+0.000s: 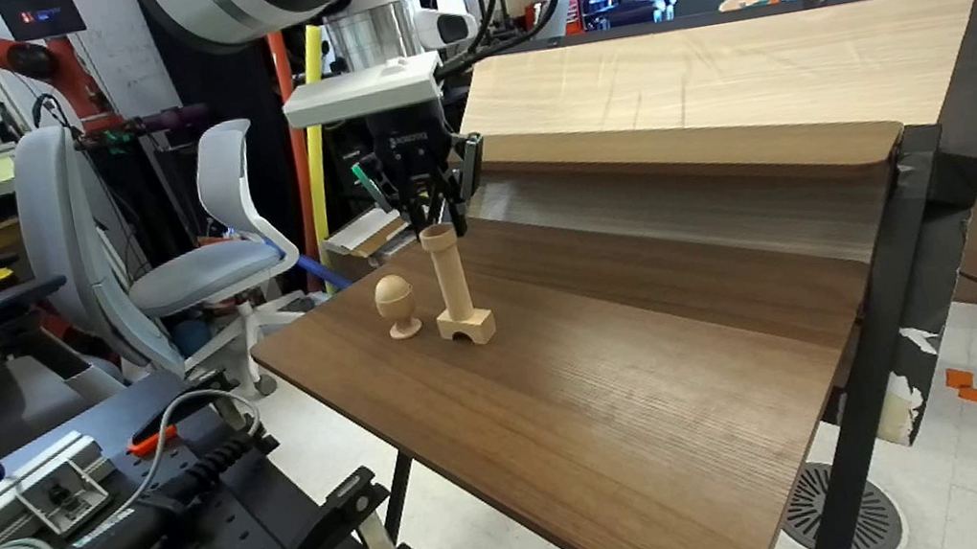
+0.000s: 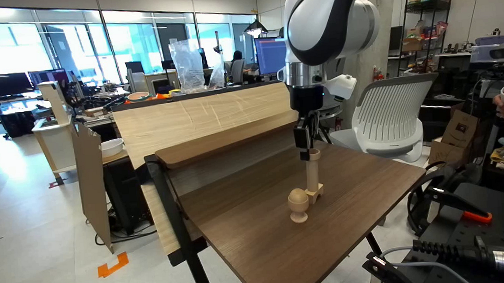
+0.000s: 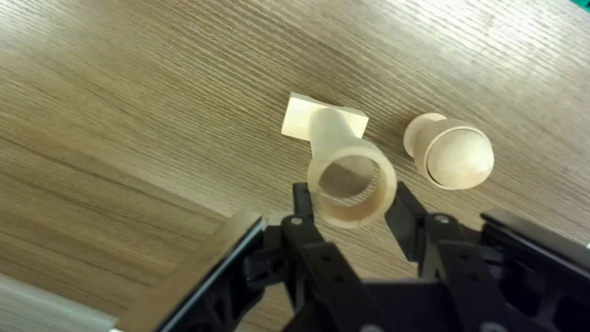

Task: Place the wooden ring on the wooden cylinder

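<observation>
The wooden cylinder is a slim tan peg standing upright on a blocky foot; it also shows in an exterior view and in the wrist view. The wooden ring is at the cylinder's top. Through its hole I see a brownish round area and a thin strip of tabletop, so the two look slightly offset in this view. The ring shows in both exterior views. My gripper has a fingertip against each side of the ring. Whether the ring touches the cylinder is unclear.
A wooden egg-shaped piece in a cup stands close beside the cylinder's foot; in the wrist view it is at the right. The brown tabletop has a raised shelf along its back.
</observation>
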